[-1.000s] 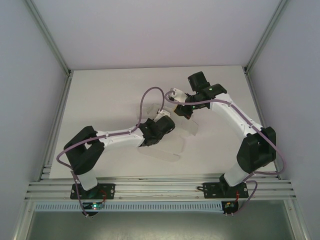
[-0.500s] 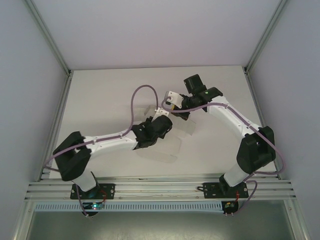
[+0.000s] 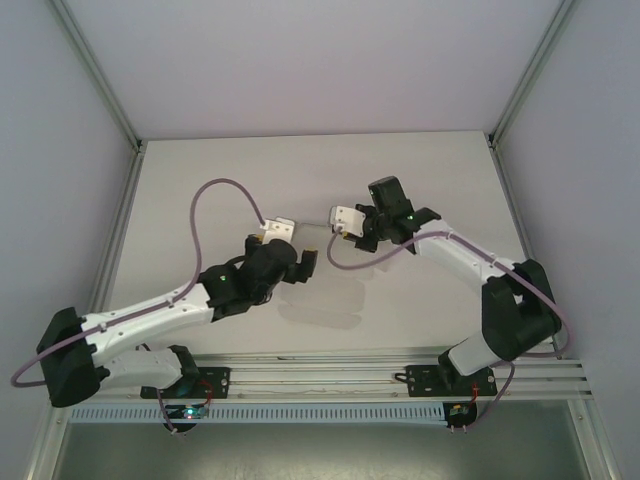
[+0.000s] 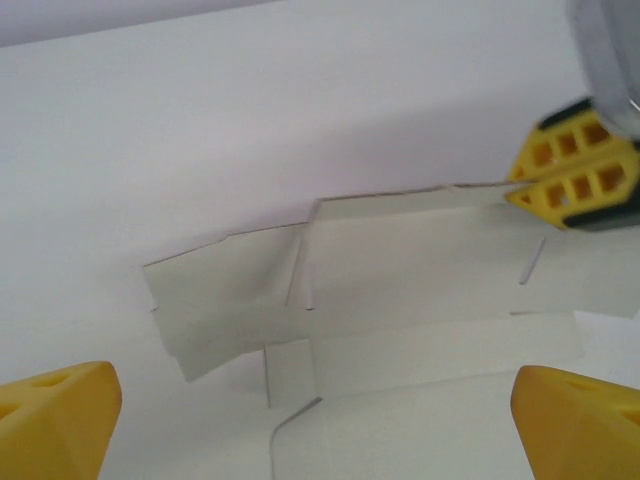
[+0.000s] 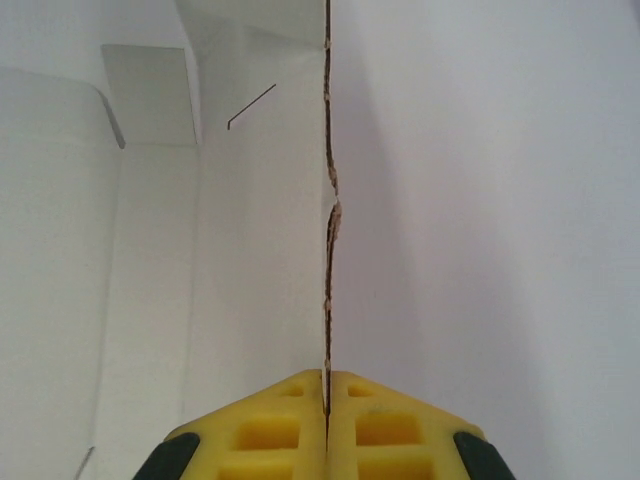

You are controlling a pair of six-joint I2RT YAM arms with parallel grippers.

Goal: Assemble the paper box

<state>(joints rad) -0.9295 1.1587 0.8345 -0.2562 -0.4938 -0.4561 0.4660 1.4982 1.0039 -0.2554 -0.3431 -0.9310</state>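
Firmly clamped paper box (image 5: 260,250), right gripper (image 5: 327,380)

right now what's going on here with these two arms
Two arms are assembling a paper box, which is not yet fully folded up: it is a creased cutout with one edge raised off the table. The right gripper is shut on one edge of the card, pinching it between its yellow pads. The left gripper is open and holds nothing, hovering near the card's other side with its camera looking across the panels.
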